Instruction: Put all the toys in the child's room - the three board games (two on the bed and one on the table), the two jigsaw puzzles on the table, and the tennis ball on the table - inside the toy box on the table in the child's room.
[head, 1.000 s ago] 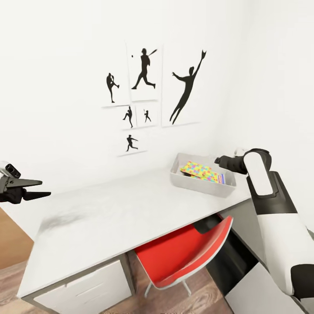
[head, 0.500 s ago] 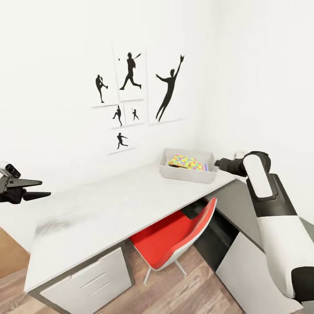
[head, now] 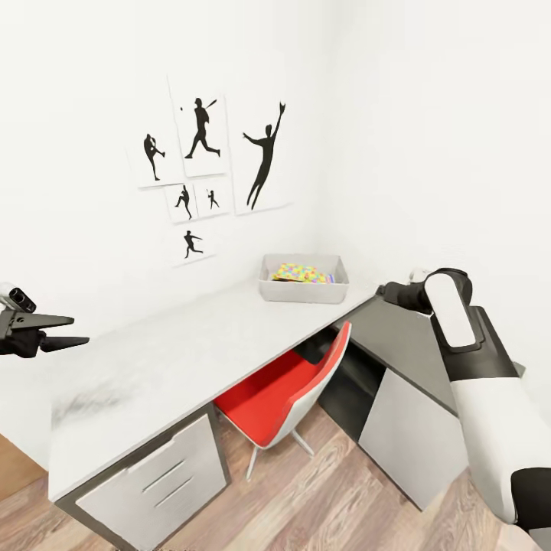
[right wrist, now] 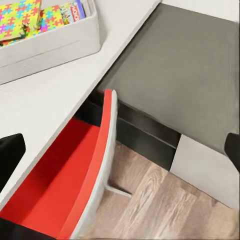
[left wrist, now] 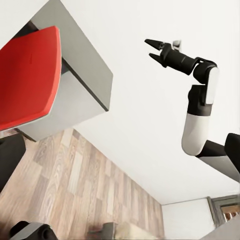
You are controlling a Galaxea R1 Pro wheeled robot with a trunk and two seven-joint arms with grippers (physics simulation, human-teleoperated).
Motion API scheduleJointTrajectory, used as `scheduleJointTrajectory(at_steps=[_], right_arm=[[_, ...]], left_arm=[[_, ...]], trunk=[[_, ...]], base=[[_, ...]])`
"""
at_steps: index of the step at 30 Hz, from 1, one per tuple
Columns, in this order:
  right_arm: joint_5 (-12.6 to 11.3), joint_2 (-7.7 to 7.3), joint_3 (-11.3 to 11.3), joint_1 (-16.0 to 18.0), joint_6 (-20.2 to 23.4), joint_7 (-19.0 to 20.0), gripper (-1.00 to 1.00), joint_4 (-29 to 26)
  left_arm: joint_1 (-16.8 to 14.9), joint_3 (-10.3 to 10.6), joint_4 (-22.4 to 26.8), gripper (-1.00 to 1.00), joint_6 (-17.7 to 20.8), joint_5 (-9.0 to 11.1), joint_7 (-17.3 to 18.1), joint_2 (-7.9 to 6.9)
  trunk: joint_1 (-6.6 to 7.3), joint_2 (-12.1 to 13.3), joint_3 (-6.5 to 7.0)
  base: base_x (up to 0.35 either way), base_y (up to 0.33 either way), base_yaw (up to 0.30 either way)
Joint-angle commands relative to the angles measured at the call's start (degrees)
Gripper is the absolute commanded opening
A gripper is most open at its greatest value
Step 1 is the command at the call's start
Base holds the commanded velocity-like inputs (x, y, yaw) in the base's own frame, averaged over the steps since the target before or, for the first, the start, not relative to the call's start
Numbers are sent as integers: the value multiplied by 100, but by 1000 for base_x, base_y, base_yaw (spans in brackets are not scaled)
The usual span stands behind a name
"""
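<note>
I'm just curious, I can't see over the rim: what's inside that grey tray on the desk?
The toy box holds colourful jigsaw puzzles on top, with a printed board game edge beside them. Anything beneath them is covered.

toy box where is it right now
In the head view the toy box sits at the far end of the pale table, near the room's corner, beyond the red chair, with jigsaw puzzles inside.
</note>
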State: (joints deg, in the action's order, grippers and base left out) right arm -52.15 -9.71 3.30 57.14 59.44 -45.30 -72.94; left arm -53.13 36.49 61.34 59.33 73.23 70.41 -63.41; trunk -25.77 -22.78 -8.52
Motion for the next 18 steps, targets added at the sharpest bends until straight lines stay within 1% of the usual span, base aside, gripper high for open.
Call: scheduleJointTrajectory(at_steps=[1,18], right_arm=[[-50,-5,13,8,15,-59,100,10],[-50,-11,8,-13,32,-58,100,108]], left_arm=[[-22,38,-8,100,35,25,26,-6],[-22,34,-8,100,35,28,26,-12]], trunk=[[-2,-14,-11],[-2,-14,36]], base=[[-273,169,-275],[-273,169,-275]])
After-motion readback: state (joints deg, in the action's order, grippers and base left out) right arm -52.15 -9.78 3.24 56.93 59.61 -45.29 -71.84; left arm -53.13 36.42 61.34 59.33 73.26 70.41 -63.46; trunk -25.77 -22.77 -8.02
